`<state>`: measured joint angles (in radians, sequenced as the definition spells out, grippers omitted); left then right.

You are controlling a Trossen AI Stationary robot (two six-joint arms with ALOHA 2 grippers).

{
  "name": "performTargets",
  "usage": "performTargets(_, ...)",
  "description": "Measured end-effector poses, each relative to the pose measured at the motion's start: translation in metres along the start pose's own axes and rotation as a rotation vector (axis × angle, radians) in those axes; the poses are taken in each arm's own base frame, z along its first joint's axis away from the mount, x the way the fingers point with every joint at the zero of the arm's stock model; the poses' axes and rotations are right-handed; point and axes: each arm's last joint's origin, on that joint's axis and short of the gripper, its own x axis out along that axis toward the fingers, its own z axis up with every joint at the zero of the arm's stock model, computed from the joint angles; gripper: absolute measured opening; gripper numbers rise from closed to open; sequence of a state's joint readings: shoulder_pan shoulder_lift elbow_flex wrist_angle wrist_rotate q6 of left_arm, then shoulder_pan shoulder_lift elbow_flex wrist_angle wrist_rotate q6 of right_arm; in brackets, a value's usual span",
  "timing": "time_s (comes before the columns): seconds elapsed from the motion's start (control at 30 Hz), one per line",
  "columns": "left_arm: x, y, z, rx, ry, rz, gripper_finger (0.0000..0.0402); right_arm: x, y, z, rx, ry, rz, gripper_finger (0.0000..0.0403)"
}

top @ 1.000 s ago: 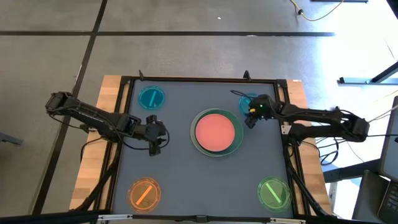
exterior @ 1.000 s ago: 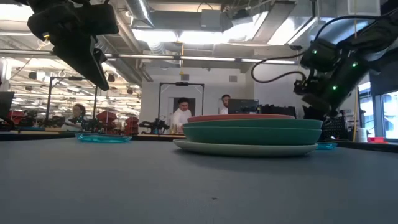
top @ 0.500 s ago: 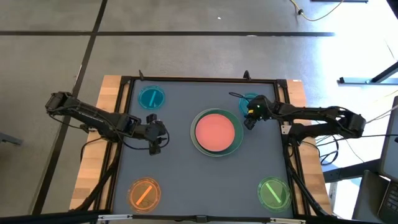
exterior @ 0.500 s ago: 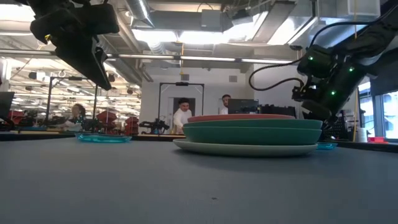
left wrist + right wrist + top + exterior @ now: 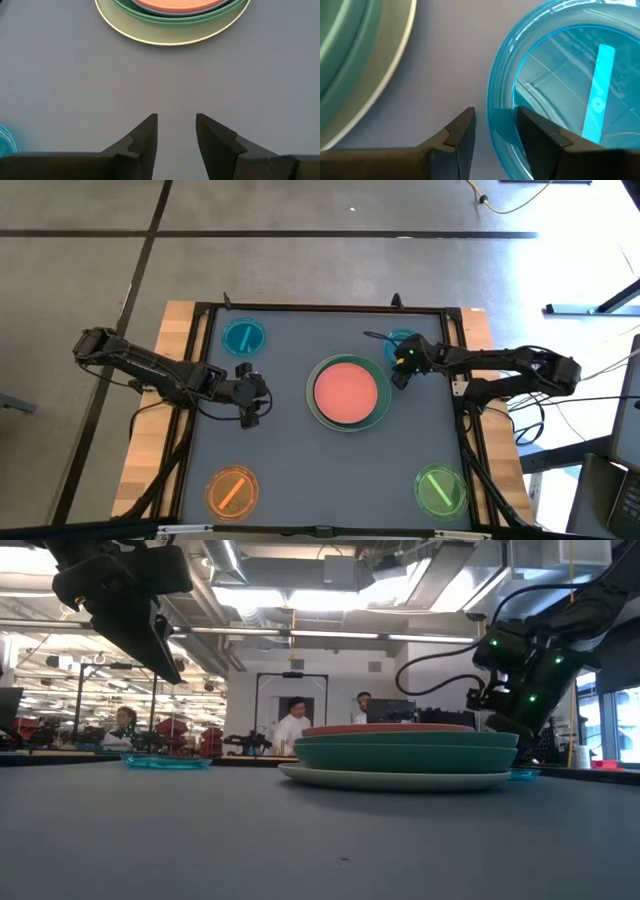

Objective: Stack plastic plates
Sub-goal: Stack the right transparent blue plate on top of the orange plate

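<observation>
We've got our right claw point(image 5: 492, 131) narrowly parted astride the teal plate's point(image 5: 560, 90) rim near the bench's far edge, ready to pinch it for the central stack point(image 5: 348, 393).

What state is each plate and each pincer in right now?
Plate pile: stacked mid-table, pink on top.
Far-left teal plate: lying alone.
Right teal plate: flat, rim between right pincer fingers.
Orange plate: alone.
Lime plate: alone.
Left pincer: open, empty, raised.
</observation>
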<state>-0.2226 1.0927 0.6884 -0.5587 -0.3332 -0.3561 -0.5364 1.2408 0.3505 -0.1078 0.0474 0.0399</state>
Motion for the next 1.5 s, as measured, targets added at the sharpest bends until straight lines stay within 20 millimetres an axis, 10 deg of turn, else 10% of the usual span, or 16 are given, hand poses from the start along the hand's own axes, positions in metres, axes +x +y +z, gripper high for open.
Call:
performTargets(0.47,0.0,0.001,0.0,0.0,-0.009,0.025,0.0127,0.0,-0.001,0.002,-0.088,-0.007,-0.027,0.0007)
performTargets(1.5,0.0,-0.002,0.008,-0.039,-0.094,0.013,0.0127,-0.013,0.015,0.049,-0.182,-0.301,-0.01,0.0001)
